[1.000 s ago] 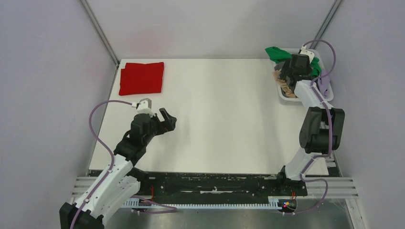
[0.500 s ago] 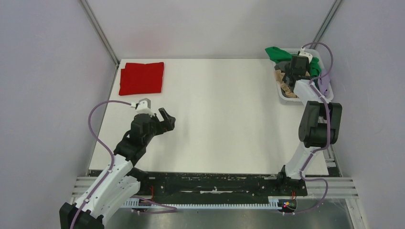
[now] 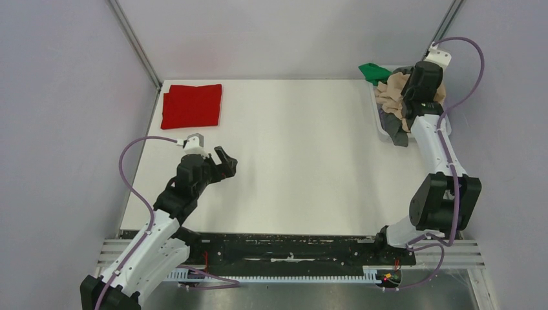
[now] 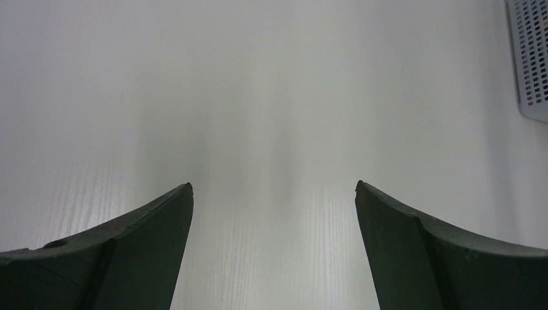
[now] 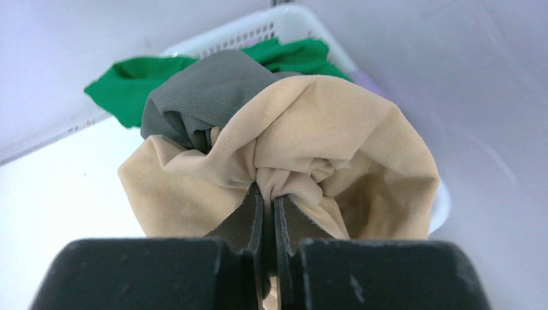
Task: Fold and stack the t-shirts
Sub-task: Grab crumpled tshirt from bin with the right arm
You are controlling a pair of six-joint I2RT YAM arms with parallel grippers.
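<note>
A red t-shirt (image 3: 191,105), folded to a rectangle, lies at the table's far left corner. My right gripper (image 5: 269,196) is shut on a bunch of the beige t-shirt (image 5: 323,148), lifted above the white basket (image 3: 382,132) at the far right. A grey garment (image 5: 200,97) clings to the beige cloth and hangs with it (image 3: 393,123). In the top view the right gripper (image 3: 413,97) partly hides the raised beige bundle (image 3: 392,93). My left gripper (image 4: 273,187) hangs open over bare table at the near left (image 3: 223,158), holding nothing.
A green garment (image 3: 373,71) drapes over the basket's far rim (image 5: 284,19). Metal frame posts rise at both far corners of the table. The grey walls stand close behind the basket.
My right gripper closed on the beige t-shirt in the basket and rose with it, dragging grey cloth up too. The left arm stayed still.
</note>
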